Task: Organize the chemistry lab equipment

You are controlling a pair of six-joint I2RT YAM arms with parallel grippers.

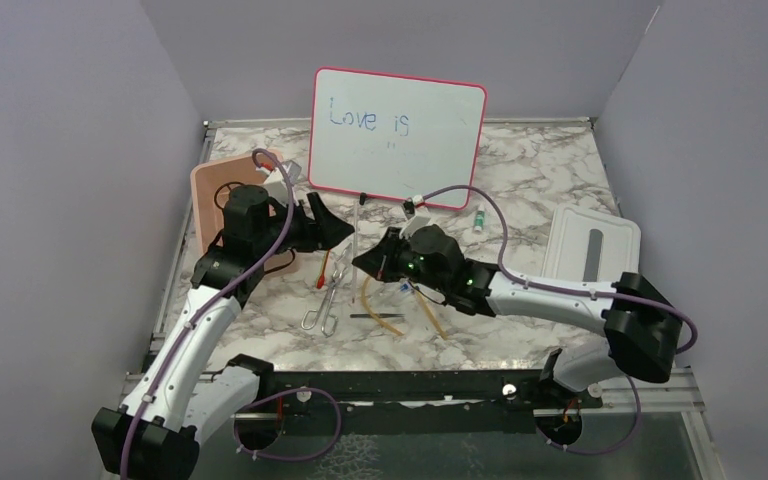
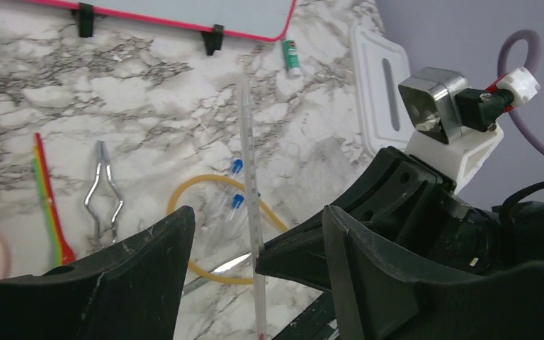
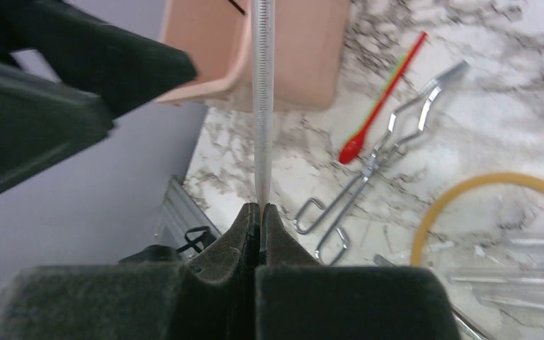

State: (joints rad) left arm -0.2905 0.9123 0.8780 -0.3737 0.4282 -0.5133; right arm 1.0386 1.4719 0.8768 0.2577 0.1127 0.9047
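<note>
Holding the long, thin, clear glass stick with little marks [image 3: 262, 85] straight up over the white marble table [image 1: 540, 180], the right claw [image 3: 261, 212] is pinched tight on its lower part. The left claw [image 2: 255, 234] is wide apart, close by. It should close slowly around the middle so the glass does not snap.

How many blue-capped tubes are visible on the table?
2. One blue-capped tube lies beside the other, both at the tan rubber tube; more may be hidden.
</note>
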